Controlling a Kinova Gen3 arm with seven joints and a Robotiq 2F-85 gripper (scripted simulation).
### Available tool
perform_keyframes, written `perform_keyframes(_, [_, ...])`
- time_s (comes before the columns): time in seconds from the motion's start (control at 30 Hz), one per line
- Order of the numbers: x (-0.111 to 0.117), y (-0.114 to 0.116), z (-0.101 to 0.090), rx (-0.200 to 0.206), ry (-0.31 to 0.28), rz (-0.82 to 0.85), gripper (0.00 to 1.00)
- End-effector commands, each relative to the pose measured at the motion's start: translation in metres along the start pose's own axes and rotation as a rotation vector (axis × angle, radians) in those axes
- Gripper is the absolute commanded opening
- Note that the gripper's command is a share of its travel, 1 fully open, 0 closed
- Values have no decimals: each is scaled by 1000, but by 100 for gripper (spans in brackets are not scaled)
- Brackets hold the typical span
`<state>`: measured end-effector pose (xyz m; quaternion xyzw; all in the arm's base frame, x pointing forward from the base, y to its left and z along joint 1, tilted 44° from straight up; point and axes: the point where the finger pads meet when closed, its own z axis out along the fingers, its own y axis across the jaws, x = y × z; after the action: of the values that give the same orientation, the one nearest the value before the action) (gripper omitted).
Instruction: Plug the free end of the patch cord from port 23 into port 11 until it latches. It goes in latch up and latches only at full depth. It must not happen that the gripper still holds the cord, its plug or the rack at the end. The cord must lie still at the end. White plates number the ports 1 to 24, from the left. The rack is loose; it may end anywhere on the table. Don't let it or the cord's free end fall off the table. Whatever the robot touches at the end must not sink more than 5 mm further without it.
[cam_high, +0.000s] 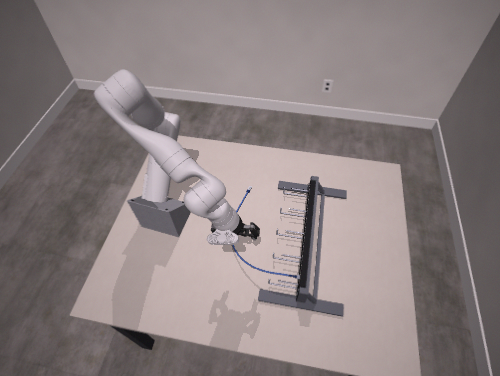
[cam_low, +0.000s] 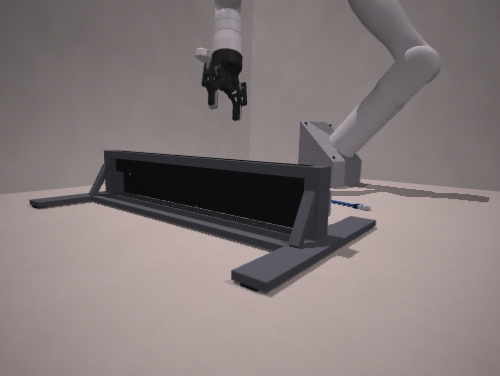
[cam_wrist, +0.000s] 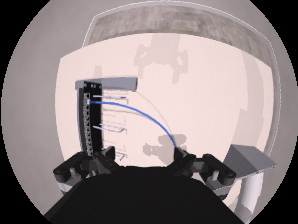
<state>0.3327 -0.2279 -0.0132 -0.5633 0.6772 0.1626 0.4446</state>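
Note:
The rack (cam_high: 308, 225) (cam_low: 215, 161) (cam_wrist: 94, 117) stands upright on the table; the exterior view shows its back. The blue patch cord (cam_high: 270, 273) (cam_wrist: 120, 104) runs from a port near one rack end and curves over the table, passing beneath the arm in the top view. Its free plug (cam_high: 249, 190) (cam_low: 364, 207) lies on the table between robot base and rack, beyond the gripper; it is not visible in the wrist view. My gripper (cam_high: 254, 231) (cam_low: 225, 113) is open and empty, well above the table on the port side. Number plates and port 11 are not readable.
Thin wire cord guides (cam_high: 287, 233) (cam_wrist: 114, 128) stick out from the port side. Long rack feet (cam_high: 272, 297) (cam_low: 305, 255) (cam_wrist: 120, 83) cross under both ends. The robot base (cam_high: 160, 217) (cam_low: 322, 160) (cam_wrist: 250, 161) stands opposite the ports. The table (cam_high: 190, 300) has open edges.

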Motion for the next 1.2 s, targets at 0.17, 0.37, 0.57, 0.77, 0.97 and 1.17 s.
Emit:
perform_keyframes(0.17, [0,0,-1,1,2,0,100])
perform_keyframes(0.37, [0,0,-1,1,2,0,100])
perform_keyframes(0.57, [0,0,-1,1,2,0,100])
perform_keyframes(0.77, [-17,-9,5,-8,4,12,100])
perform_keyframes(0.97, [-79,-31,30,-42,16,59,100])
perform_keyframes(1.17, [-133,-37,55,-78,32,106,100])
